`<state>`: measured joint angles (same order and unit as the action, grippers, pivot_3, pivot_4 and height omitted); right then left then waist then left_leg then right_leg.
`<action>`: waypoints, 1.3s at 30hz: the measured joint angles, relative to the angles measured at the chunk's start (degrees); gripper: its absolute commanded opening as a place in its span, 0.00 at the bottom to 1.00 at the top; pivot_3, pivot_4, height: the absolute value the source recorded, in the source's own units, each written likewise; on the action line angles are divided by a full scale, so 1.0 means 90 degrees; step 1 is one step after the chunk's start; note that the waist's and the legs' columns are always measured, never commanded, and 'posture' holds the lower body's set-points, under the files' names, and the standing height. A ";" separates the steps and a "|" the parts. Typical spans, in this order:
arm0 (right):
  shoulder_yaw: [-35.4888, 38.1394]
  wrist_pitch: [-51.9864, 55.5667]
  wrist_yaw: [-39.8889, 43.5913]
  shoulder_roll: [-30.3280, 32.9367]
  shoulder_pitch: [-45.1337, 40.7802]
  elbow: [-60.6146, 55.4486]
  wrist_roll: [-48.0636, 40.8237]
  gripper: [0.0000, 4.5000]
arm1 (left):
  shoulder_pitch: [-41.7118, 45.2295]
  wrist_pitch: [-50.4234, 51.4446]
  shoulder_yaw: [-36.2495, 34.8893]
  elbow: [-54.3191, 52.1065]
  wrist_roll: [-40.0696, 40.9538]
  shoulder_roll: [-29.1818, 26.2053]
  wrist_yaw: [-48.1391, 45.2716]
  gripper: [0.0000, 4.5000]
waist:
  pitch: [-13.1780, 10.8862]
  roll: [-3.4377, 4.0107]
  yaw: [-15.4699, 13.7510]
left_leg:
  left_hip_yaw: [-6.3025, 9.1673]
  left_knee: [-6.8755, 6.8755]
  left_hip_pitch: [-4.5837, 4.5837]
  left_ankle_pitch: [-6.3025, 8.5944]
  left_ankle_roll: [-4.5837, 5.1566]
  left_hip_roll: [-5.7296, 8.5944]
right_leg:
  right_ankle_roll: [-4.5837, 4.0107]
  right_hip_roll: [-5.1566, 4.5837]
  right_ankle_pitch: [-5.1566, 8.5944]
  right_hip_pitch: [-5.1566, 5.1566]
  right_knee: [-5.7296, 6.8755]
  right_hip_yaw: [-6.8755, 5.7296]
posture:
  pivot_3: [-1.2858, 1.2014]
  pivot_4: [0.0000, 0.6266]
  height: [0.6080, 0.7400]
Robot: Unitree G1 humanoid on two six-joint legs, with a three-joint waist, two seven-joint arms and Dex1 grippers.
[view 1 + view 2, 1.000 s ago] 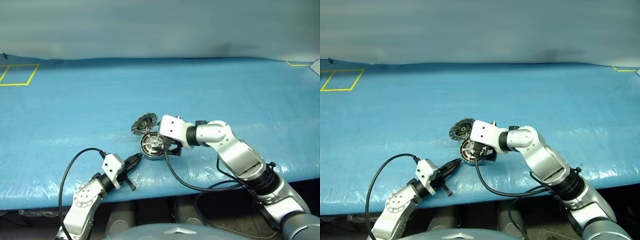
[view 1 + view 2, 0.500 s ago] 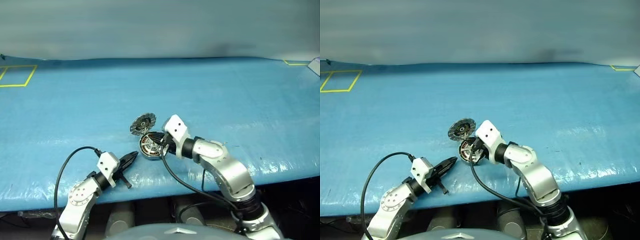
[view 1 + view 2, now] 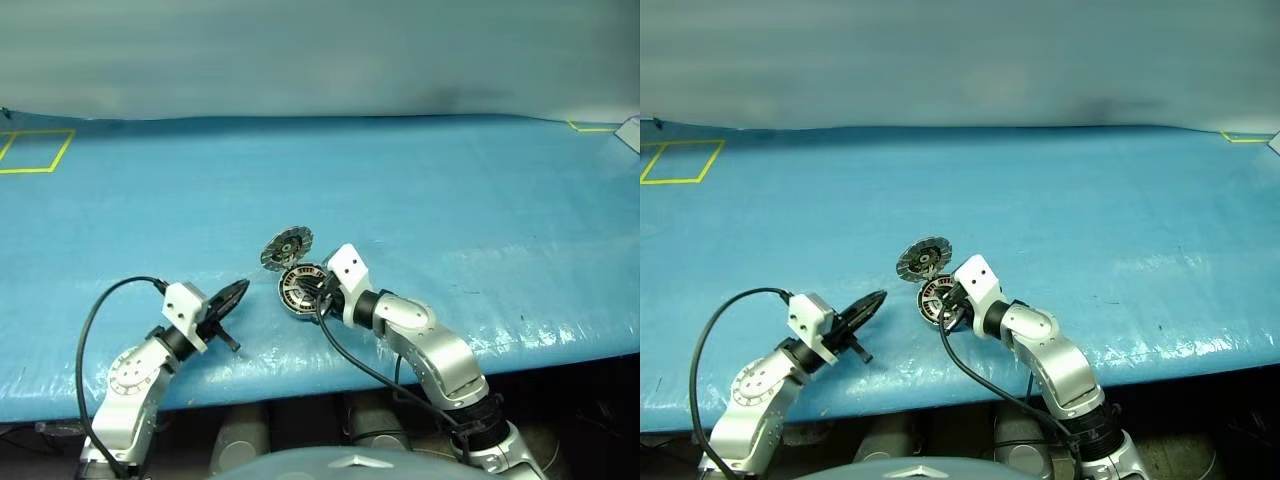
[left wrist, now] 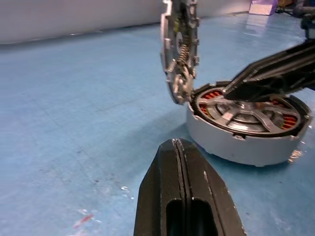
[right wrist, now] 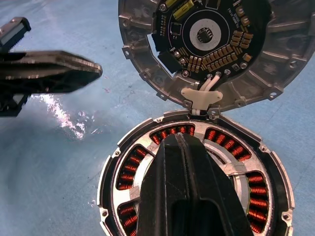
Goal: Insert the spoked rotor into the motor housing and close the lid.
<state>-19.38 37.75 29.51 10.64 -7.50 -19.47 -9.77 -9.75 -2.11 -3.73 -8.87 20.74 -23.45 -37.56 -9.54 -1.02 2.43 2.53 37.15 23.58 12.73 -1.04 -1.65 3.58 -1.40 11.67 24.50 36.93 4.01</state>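
The motor housing (image 4: 236,142) stands near the table's front edge, with copper windings (image 5: 129,166) around its rim. Inside it lies the spoked rotor (image 4: 256,118), flat and silver. The lid (image 3: 287,247) stands open and upright on its hinge at the housing's far side, its inner face (image 5: 206,34) showing a dark board. My right gripper (image 3: 311,286) is shut, and its tips (image 5: 181,143) are over the rotor's middle, hiding the hub. To the left of the housing my left gripper (image 3: 243,288) is shut on nothing and points at it, a short way off.
The blue table cover (image 3: 450,200) stretches wide behind and to both sides. A yellow tape square (image 3: 35,150) marks the far left corner, and a yellow mark (image 3: 590,127) the far right. The table's front edge (image 3: 300,385) runs just below both grippers.
My right gripper has gone from open to shut, rolled and sunk lower over the housing. My left gripper has drawn back to the left and slightly up. Housing and lid have stayed put.
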 measured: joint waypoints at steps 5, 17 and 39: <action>0.0035 -0.0108 -0.0040 -0.0034 0.0180 -0.0088 -0.0134 0.00 | 0.0888 0.0507 -0.0465 0.0465 0.0367 -0.0192 -0.0066 0.00 | 0.0002 -0.0002 -0.0001 | 0.0000 -0.0001 0.0001 0.0000 0.0000 0.0002 | 0.0001 0.0000 0.0000 -0.0002 -0.0002 0.0000 | 0.52 0.24 1.00; 0.1186 -0.0245 -0.0123 0.0345 0.1636 -0.1469 -0.1018 0.00 | 0.4054 0.1077 -0.0048 0.3501 0.0449 -0.0398 -0.2034 0.00 | 0.0009 -0.0019 -0.0040 | 0.0021 0.0002 0.0008 -0.0002 -0.0002 0.0011 | 0.0004 0.0006 -0.0001 -0.0013 -0.0006 -0.0007 | 0.52 0.24 1.00; 0.1117 -0.1991 -0.1119 -0.0175 0.3300 -0.1121 -0.0469 0.00 | 0.6095 0.1883 0.1298 0.5340 -0.0313 0.0438 -0.5224 0.00 | 0.0007 -0.0021 -0.0011 | 0.0025 0.0006 0.0015 -0.0002 -0.0001 0.0006 | 0.0002 0.0011 -0.0001 -0.0010 -0.0003 0.0001 | 0.52 0.24 1.00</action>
<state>-9.32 19.83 19.44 9.07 22.20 -29.56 -13.99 45.10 14.84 7.95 39.19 17.92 -19.51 -84.58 -9.48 -1.21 2.33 2.75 37.21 23.71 12.72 -1.05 -1.60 3.60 -1.30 11.67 24.41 36.90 4.02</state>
